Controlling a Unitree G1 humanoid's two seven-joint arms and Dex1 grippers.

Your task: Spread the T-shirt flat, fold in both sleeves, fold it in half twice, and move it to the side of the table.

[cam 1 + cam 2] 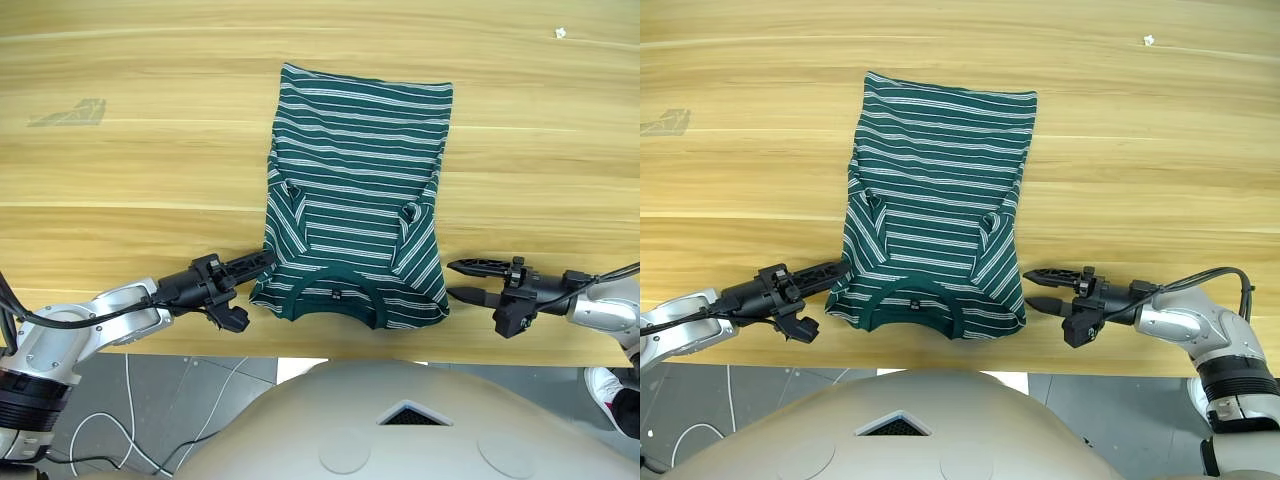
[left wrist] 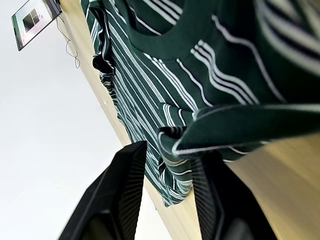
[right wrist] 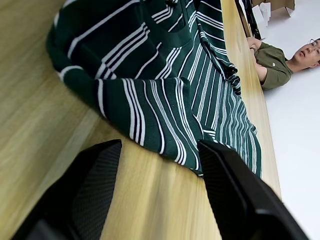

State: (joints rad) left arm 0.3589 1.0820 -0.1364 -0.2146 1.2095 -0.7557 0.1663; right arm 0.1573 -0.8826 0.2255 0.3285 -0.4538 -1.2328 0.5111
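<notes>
T-shirt: one, dark green knit with thin white stripes, lying on the bench between my two pairs of fingers, collar nearest them, both sleeves folded inward.
Left fingers: two, held apart, straddling the near shoulder corner.
Right fingers: two, spread wide, tips just beside the opposite shoulder, clear of the cloth.
Head views: I see the whole outline, a tall rectangle.
Left wrist view: a curled fabric edge sits between ribbed black pads.
Right wrist view: a rumpled shoulder fold lies just ahead of finely textured pads.
Bench: smooth pale wood grain; one white scrap lies well beyond the fingers.
</notes>
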